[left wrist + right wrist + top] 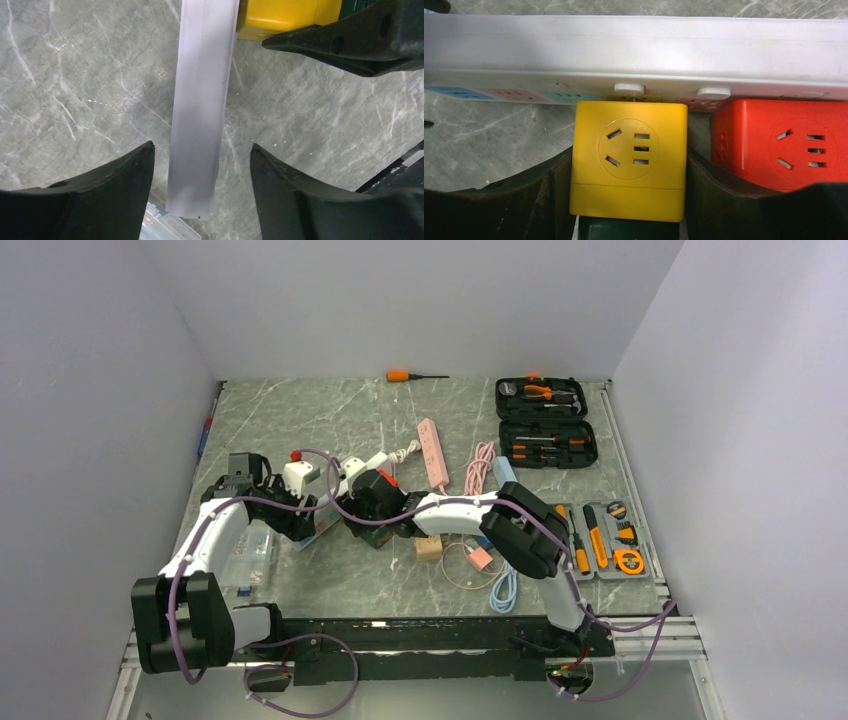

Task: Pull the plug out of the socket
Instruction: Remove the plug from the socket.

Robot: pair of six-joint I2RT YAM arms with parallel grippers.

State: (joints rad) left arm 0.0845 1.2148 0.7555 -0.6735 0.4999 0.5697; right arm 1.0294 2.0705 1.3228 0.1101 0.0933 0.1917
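On the counter (330, 420), the right pincer (629, 152) gripped a yellow plug (629, 165) seated in the white power strip (634, 50). The left pincer (201, 147) straddled that strip, fingers apart.

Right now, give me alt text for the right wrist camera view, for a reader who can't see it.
A yellow cube plug sits plugged into a white power strip, with the right gripper closed against its two sides. A red cube plug sits beside it, toward the picture's right edge.
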